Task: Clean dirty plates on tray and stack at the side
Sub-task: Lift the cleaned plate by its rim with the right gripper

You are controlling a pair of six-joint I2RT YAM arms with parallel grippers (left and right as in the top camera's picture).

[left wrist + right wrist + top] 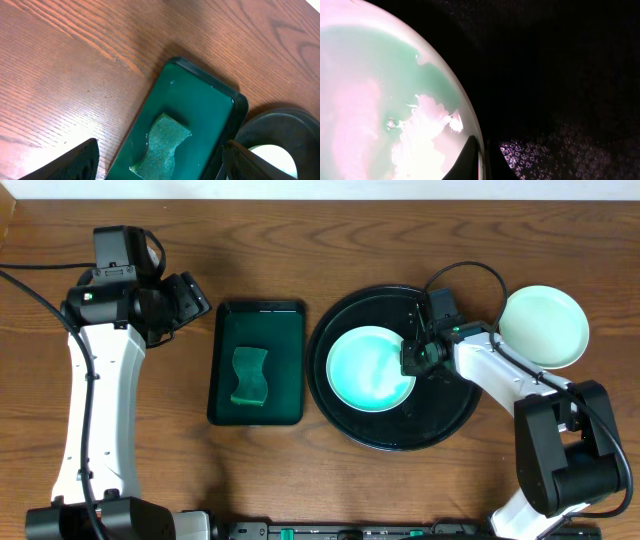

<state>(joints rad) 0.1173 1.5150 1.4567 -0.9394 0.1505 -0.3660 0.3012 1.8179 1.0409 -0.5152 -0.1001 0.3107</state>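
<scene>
One white plate [370,368] with a pale cyan tint lies in the left half of the round black tray [440,435]. My right gripper [413,358] is shut on this plate's right rim. In the right wrist view one finger is inside the rim and one outside, gripper [481,160], plate [380,100], and a small speck [390,122] marks the plate's surface. Another plate [543,326] rests on the table right of the tray. My left gripper [185,298] hangs open and empty at the far left, gripper [162,165].
A rectangular dark green tray [280,340] holding a green sponge [250,376] sits left of the black tray; the left wrist view shows the sponge [162,147] below my open fingers. Cables run beside both arms. Bare wooden table lies along the back.
</scene>
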